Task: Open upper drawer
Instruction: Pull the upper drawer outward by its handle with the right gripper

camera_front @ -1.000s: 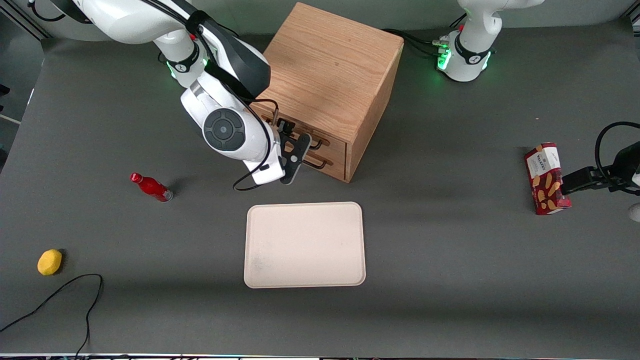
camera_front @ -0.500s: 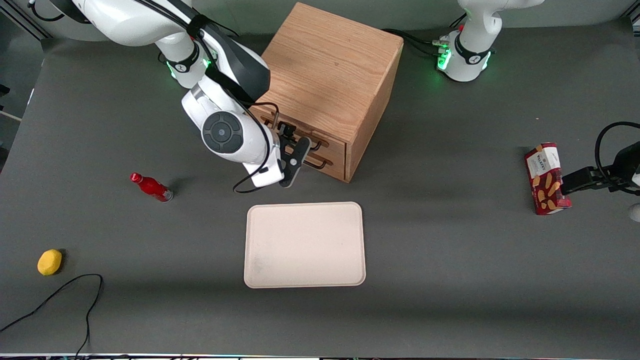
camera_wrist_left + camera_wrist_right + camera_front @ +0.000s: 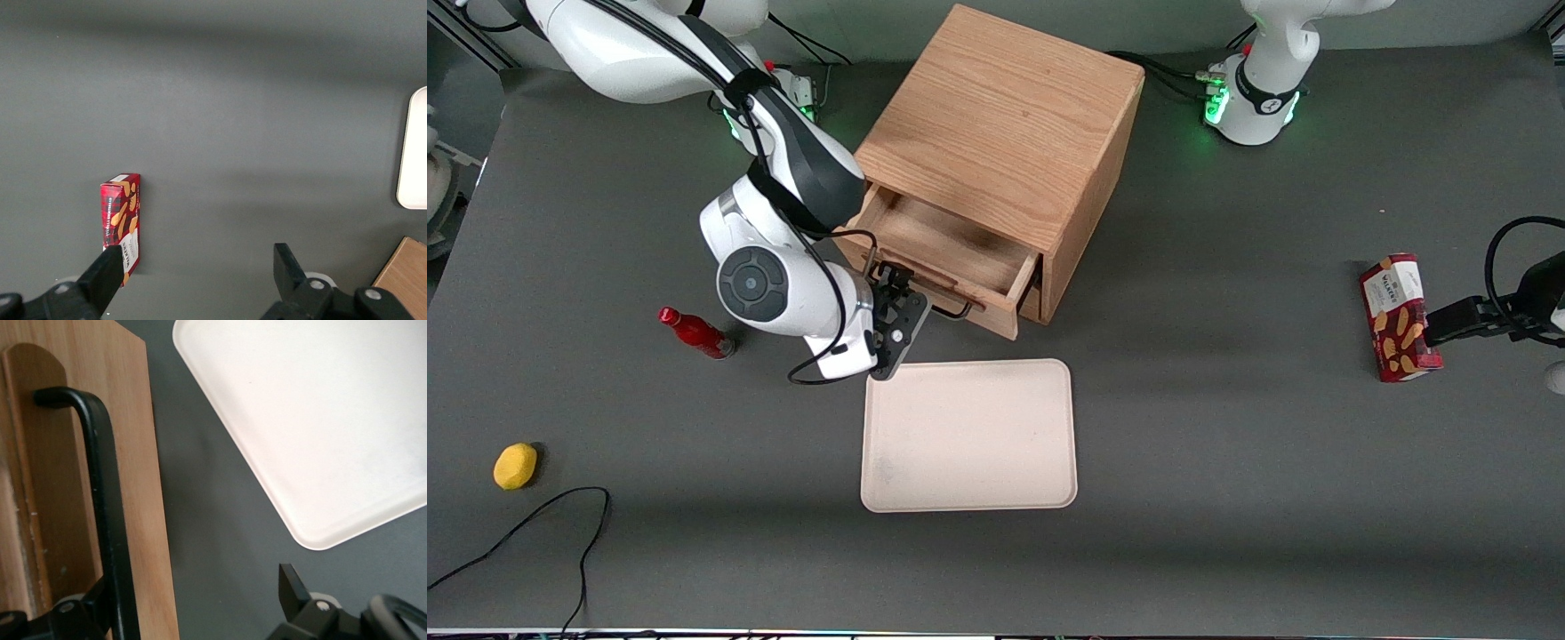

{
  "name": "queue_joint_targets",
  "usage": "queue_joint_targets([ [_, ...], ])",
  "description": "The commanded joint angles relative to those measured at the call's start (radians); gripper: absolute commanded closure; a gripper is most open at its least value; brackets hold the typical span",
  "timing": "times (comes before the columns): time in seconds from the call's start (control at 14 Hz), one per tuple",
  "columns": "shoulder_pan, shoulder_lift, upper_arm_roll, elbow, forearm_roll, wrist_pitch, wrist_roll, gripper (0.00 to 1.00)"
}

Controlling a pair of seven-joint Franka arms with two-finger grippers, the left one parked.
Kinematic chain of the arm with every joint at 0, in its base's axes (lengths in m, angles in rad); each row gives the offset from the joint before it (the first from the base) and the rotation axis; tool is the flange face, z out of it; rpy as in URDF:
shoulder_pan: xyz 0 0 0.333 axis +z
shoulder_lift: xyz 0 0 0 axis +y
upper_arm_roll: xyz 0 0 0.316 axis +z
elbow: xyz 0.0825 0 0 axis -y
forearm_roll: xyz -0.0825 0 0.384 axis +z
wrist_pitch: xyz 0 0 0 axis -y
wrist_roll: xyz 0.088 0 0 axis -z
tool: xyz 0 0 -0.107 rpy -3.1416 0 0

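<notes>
The oak cabinet (image 3: 1005,116) stands at the back middle of the table. Its upper drawer (image 3: 947,244) is pulled out toward the front camera and its light-wood inside looks empty. The drawer's thin black handle (image 3: 951,309) sticks out from the drawer front. My gripper (image 3: 898,324) is at that handle, just above the tray's edge. In the right wrist view the gripper (image 3: 193,587) is open: the handle (image 3: 100,487) runs along the drawer front (image 3: 143,487) right beside one finger (image 3: 100,603), and the other finger (image 3: 290,587) is well apart over the table. The lower drawer is hidden under the open one.
A cream tray (image 3: 969,436) lies in front of the cabinet, nearer the camera; it also shows in the right wrist view (image 3: 313,420). A red bottle (image 3: 694,332), a yellow fruit (image 3: 515,466) and a black cable (image 3: 534,524) lie toward the working arm's end. A red biscuit box (image 3: 1396,317) lies toward the parked arm's end.
The upper drawer has slid out of the cabinet toward the front camera. My gripper has moved with its handle, nearer the camera and close to the tray.
</notes>
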State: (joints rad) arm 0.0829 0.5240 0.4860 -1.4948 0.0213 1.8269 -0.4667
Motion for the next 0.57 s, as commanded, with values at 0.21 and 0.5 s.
queue_joint_targets([
  [0.21,0.006,0.039,-0.102,0.053,0.025,0.127,-0.038,0.0],
  [0.5,0.006,0.054,-0.158,0.097,0.026,0.15,-0.069,0.0],
])
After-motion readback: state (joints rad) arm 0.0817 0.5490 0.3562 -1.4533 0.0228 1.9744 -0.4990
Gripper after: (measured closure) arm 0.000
